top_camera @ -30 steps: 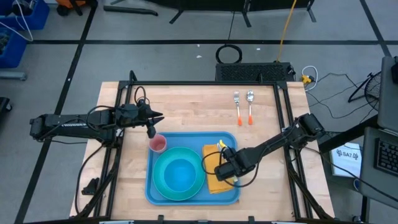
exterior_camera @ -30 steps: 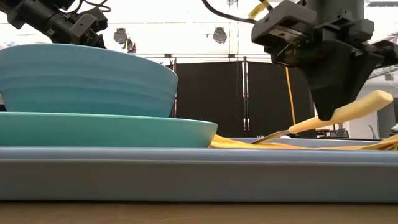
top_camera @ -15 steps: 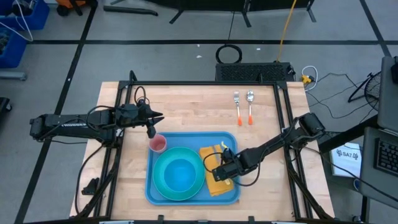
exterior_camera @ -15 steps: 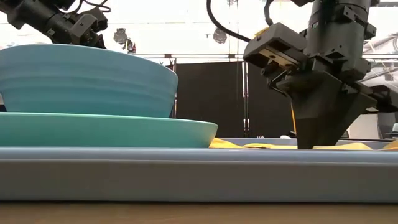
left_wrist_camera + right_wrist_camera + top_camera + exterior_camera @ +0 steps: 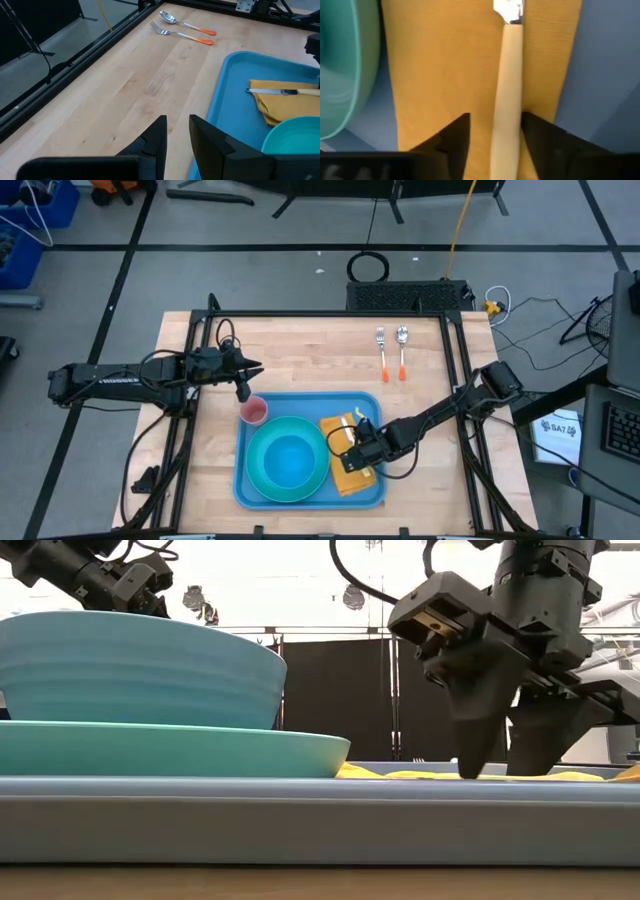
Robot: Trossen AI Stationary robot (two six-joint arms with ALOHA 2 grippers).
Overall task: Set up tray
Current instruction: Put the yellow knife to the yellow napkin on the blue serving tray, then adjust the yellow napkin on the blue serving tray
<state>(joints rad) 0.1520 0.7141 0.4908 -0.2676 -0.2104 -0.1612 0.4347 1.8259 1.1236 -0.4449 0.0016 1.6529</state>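
Note:
The blue tray (image 5: pixel 300 402) lies at the table's near middle. It carries a turquoise plate (image 5: pixel 252 476) with a bowl (image 5: pixel 288 460), a pink cup (image 5: pixel 253 412) and a yellow napkin (image 5: pixel 345 477). A knife with a cream handle (image 5: pixel 507 100) lies flat on the napkin. My right gripper (image 5: pixel 495 117) stands open over it, pointing down, one finger on each side of the handle and its tips at napkin level (image 5: pixel 495 772). My left gripper (image 5: pixel 245 388) hovers just beyond the cup, its fingers a narrow gap apart (image 5: pixel 178 122) with nothing between them.
A fork (image 5: pixel 381 345) and a spoon (image 5: pixel 402 345) with orange handles lie side by side on the wood at the far right. Bare table shows to the left and right of the tray. Black frame rails run along the table's edges.
My right gripper has come down over the napkin with the knife, whose handle end was tilted up and now lies flat. It has then opened and let the knife go.

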